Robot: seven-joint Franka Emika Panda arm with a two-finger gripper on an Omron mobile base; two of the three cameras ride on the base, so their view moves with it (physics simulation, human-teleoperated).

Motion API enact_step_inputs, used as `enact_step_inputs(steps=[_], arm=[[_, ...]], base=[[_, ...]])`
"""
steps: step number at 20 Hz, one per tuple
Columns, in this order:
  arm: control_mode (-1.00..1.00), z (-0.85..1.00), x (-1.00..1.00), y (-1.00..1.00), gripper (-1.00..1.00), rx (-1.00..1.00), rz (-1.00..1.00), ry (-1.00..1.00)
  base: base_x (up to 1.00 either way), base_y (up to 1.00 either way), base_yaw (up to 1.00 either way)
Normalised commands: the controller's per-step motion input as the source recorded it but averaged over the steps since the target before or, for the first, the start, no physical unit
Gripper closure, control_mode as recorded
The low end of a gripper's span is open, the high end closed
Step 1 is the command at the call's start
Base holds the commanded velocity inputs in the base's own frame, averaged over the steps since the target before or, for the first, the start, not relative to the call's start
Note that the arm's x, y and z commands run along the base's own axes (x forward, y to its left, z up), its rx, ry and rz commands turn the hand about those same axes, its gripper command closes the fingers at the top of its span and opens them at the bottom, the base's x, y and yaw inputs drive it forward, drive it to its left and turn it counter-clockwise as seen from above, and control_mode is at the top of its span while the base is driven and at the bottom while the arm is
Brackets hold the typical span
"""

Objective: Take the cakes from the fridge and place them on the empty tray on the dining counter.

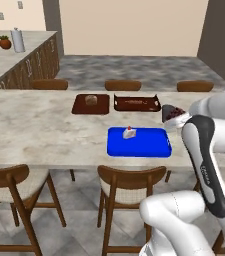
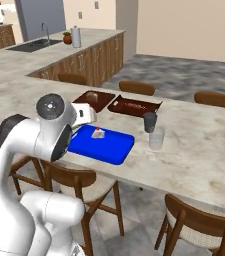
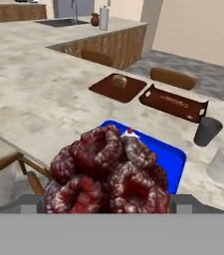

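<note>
- One white cake slice (image 1: 129,132) with a cherry is seen sitting on the blue tray (image 1: 144,146), on the grey table (image 1: 34,130).
- Dark red round cake (image 3: 108,174) is gripped in the tool (image 3: 103,204), held near the tray's right side.
- Two brown trays (image 1: 90,104) are parked farther back.

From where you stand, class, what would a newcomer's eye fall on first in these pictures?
First the bright blue tray on the pale dining counter, with the white cherry-topped slice on it. Then the dark red, knobbly round cake, looming close between the pincer's wide-set tips above the tray's near side. Behind lie two brown trays.
</note>
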Motion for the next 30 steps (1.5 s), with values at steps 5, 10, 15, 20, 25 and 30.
enact_step_inputs(steps=[5,10,15,20,25,30], arm=[[-1.00,-0.16,0.63,-0.23,1.00,0.04,0.24,0.10],[-1.00,-0.20,0.14,-0.10,1.00,-0.07,0.32,0.01],[-1.00,-0.31,0.03,0.00,1.00,-0.05,0.41,0.00],[-1.00,-0.39,0.09,0.00,1.00,0.00,0.33,0.00],[-1.00,-0.32,0.50,0.00,1.00,0.00,0.03,0.02],[-1.00,-0.34,0.44,-0.02,1.00,0.00,0.00,0.01]], base=[[0.00,0.00,0.00],[0.00,0.00,0.00],[0.00,0.00,0.00],[0.00,0.00,0.00],[0.00,0.00,0.00],[0.00,0.00,0.00]])
